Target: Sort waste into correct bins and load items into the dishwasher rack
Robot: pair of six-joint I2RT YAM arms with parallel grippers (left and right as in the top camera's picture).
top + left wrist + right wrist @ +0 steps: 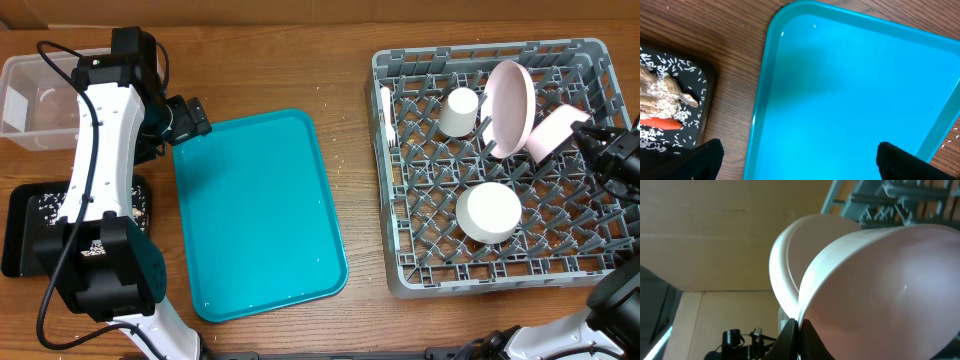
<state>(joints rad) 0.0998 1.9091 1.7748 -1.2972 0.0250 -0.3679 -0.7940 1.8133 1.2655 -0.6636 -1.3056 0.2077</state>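
Observation:
The grey-blue dishwasher rack (395, 180) at the right holds a white cup (460, 111), an upright pale pink plate (510, 105), an upturned pale bowl (488, 212) and a cream fork (386, 112). My right gripper (590, 135) is shut on the rim of a second pale bowl (553, 131), tilted beside the plate; the right wrist view shows the jaws (799, 330) pinching that bowl (880, 290). My left gripper (195, 118) is open and empty over the teal tray's corner (799, 162). The black tray (18, 235) holds rice scraps (662, 95) and the carrot (662, 122).
The teal serving tray (260, 210) lies bare in the middle. The clear tub (30, 95) stands at the back left, partly behind the left arm. Loose rice grains dot the wood near the trays. Napkins and red wrapper do not show.

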